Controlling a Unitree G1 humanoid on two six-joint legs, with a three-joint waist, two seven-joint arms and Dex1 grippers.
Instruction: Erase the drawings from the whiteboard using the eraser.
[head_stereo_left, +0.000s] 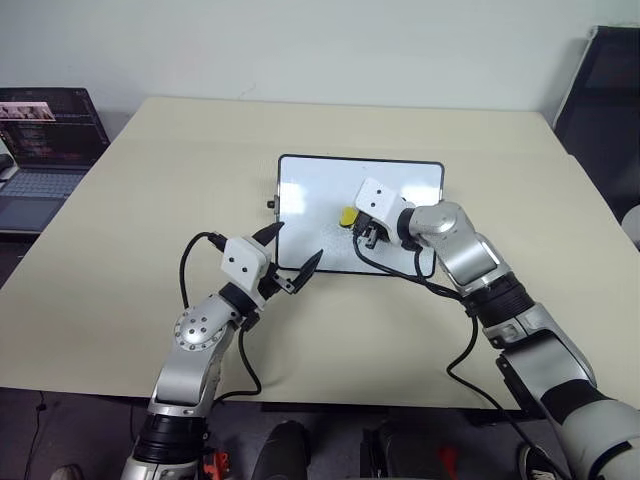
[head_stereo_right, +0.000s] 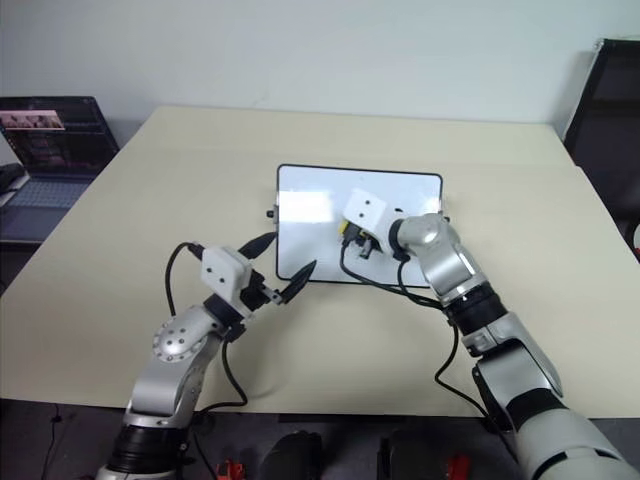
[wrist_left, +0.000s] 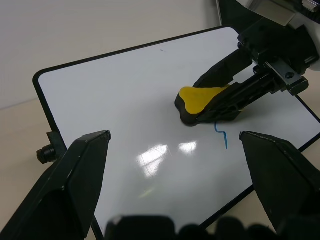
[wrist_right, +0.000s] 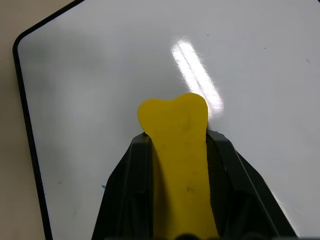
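Observation:
The whiteboard (head_stereo_left: 310, 195) lies flat in the middle of the table, black-framed, with a knob on its left side. My right gripper (head_stereo_left: 362, 232) is shut on the yellow, black-based eraser (wrist_left: 200, 100), whose base rests on the board near its centre. Of the drawings, one short blue squiggle (wrist_left: 221, 134) shows just beside the eraser; the rest of the board looks white. My left gripper (head_stereo_left: 290, 255) hovers open over the board's near left corner, holding nothing. In the right wrist view the eraser (wrist_right: 177, 150) sits between the two black fingers (wrist_right: 125, 190).
An open laptop (head_stereo_left: 40, 150) stands at the table's far left edge. A dark flat panel is at the back right. The beige table (head_stereo_left: 180, 180) spreads bare around the board. Black cables hang from both wrists.

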